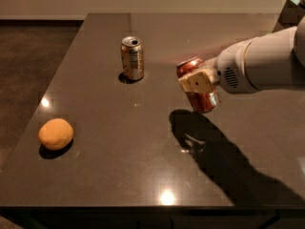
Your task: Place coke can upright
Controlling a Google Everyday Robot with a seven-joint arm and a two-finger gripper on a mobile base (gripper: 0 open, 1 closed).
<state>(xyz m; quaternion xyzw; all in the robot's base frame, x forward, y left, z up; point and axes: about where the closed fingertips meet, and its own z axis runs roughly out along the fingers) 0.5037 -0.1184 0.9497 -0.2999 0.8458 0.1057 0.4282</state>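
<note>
**Coke can [205, 101] in my gripper [198, 84], tilted above the table [105, 175]**

My gripper is closed on the red coke can, holding it by the middle of its body. One tan finger [196, 80] lies flat across the side of the can that faces the camera. The other finger is hidden behind the can. My arm [267, 63] reaches in from three o'clock.

The can is not upright. Its silver top leans towards eleven o'clock and its base points to five o'clock. It hangs clear of the dark table, right of the table's middle. Its shadow [190, 128] lies apart from it on the surface at about six o'clock and runs off towards five o'clock.

A gold can [132, 57] stands upright on the table at ten o'clock from my gripper, well apart from it. An orange [56, 133] rests at eight o'clock, farther off, near the table's left edge.
</note>
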